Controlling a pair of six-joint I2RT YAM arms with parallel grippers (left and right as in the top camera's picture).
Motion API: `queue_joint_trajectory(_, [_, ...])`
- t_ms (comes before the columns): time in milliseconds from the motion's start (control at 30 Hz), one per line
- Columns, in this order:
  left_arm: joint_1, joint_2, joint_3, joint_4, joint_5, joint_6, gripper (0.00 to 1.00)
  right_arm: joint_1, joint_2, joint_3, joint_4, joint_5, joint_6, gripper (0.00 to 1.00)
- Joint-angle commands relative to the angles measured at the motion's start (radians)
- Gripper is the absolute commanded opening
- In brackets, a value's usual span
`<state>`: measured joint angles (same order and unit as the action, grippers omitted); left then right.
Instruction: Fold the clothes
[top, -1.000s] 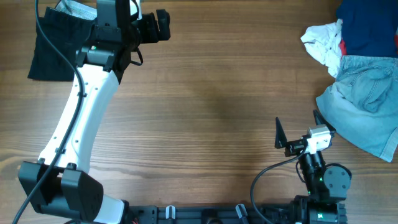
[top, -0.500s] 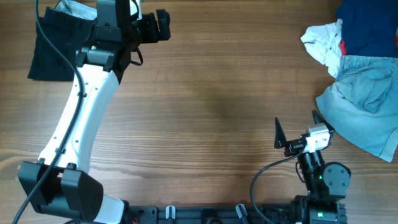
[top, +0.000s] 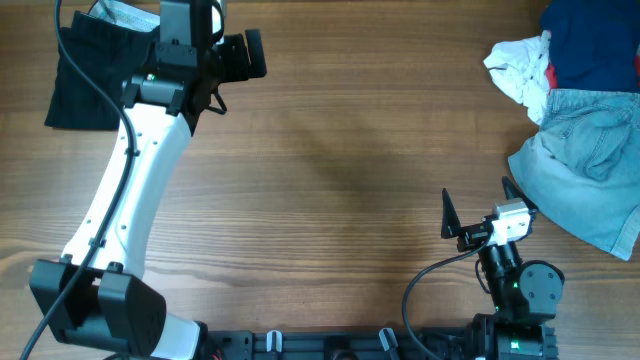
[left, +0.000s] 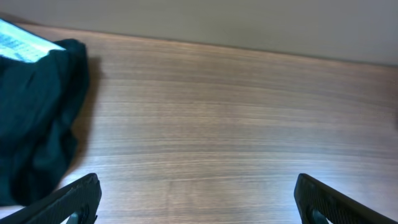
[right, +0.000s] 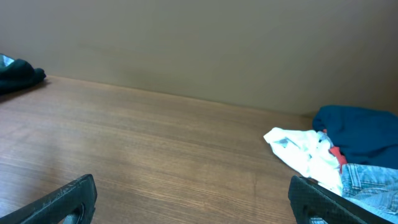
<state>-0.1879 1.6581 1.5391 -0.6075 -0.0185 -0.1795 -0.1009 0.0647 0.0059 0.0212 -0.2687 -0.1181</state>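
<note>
- Overhead, we see the clothes (top: 85, 85), a black soft garment, lying in a compact, roughly rectangular heap at the far-left corner of the tabletop (top: 350, 150).
- A strip of pale grey lining shows at its far edge, and the left arm crosses over its right side.
- We find the left gripper (top: 248, 55) above bare wood just to the right of the garment, near the far edge, with its jaws spread wide and nothing between them.
- From the left wrist view, we see the black fabric (left: 31, 124) at the left of the picture, with only wood grain between the fingertips (left: 74, 198).
- The right gripper (top: 480, 205) sits near the front edge towards the right, released as well, its jaws apart and grasping nothing.
- From the right wrist view, we make out a small dark corner of the garment (right: 18, 73) far off to the left.
- At the far-right corner we see a white crumpled cloth (top: 518, 68) beside a navy garment (top: 595, 40), with light blue denim shorts (top: 590, 170) just in front of them along the right edge.
</note>
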Motion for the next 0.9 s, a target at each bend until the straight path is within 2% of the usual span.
queue_joint_trajectory(0, [0.003,-0.080,-0.094,0.016,-0.087,0.019,1.00,0.003,0.006,0.000,0.002,-0.013,-0.012,1.00])
queue_joint_trajectory(200, [0.038,-0.368,-0.489,0.306,-0.102,0.004,1.00,0.003,0.006,0.000,0.002,-0.013,-0.012,1.00])
queue_joint_trajectory(367, [0.082,-0.715,-0.886,0.523,-0.102,-0.038,1.00,0.003,0.006,0.000,0.002,-0.013,-0.012,1.00])
queue_joint_trajectory(567, [0.150,-1.130,-1.217,0.553,-0.063,-0.046,1.00,0.003,0.006,0.000,0.002,-0.013,-0.012,1.00])
queue_joint_trajectory(867, [0.357,-1.447,-1.459,0.590,0.210,-0.063,1.00,0.003,0.006,0.000,0.002,-0.013,-0.012,1.00])
